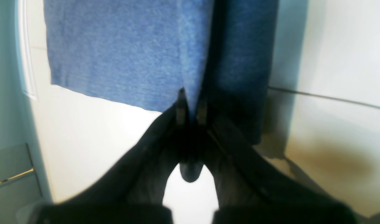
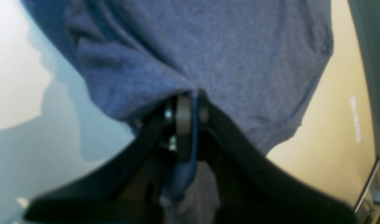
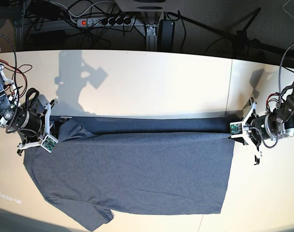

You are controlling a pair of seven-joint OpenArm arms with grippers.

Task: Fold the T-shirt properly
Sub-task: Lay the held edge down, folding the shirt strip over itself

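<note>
Pinches the T-shirt [image 1: 121, 53] with the left gripper [image 1: 190, 109], jaws almost together, a thin bit of blue cloth squeezed between. Does the same with the right gripper [image 2: 190, 109]: jaws tight on a bunched fold of the blue-grey cloth.

From above, shows the left gripper [image 3: 236, 129] at the straight bottom end of the T-shirt [image 3: 137, 169] and the right gripper [image 3: 54, 133] at the shoulder end. Holds an edge of the cloth between the two, in a long line across the table [image 3: 151, 82]. Looks a little raised there, with a dark strip of the shirt beyond it.

Matters most for the next move: lies long from side to side, with most of the cloth toward the near side of the table, away from both grippers, and a strip on the far side. Probably means laying the held edge down about where it is and letting go, both ends together, so the fold comes out straight.

Has one sleeve [image 3: 96, 217] sticking out at the near corner on the right gripper's side; could end up poking out of the fold. Shows nothing else on the cloth or in the way. Keeps the power strip [image 3: 105, 21] and wires [image 3: 7, 72] well apart, behind the table and beside the arms.
</note>
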